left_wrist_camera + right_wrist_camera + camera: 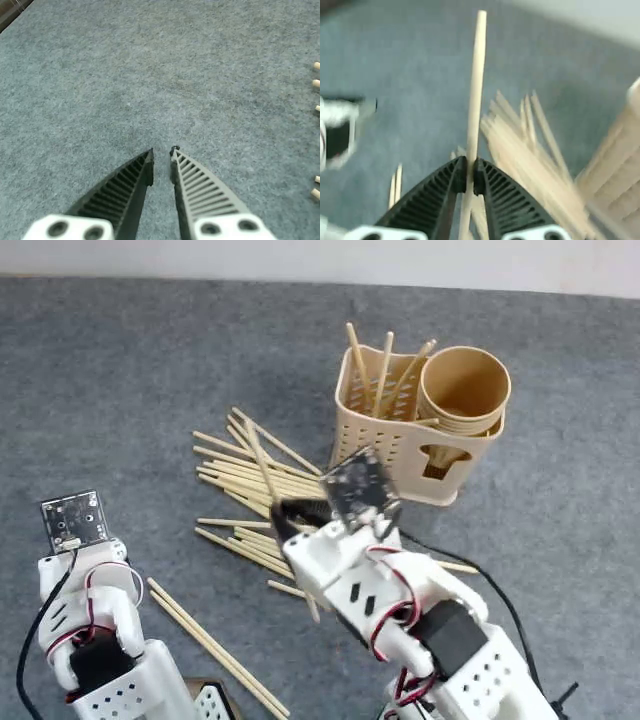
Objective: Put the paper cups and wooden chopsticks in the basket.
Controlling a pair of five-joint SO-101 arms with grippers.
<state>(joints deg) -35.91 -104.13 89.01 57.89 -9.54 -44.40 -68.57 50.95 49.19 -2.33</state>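
A beige basket [400, 455] stands at the back right, with stacked paper cups [465, 390] in one compartment and a few wooden chopsticks [383, 370] upright in another. Several more chopsticks [245, 475] lie in a loose pile on the mat beside it. My right gripper [469, 172] is shut on a single chopstick [476, 75], held over the near edge of the pile [530, 145]. In the high view that gripper [284, 517] sits just before the basket. My left gripper [161, 151] hovers low over bare mat at the front left, all but shut, nothing between its fingers.
Two stray chopsticks [210, 645] lie diagonally on the grey mat [130, 390] between the arms. A few chopstick tips [316, 65] poke in at the edge of the left wrist view. The left arm [340, 125] shows far off in the right wrist view.
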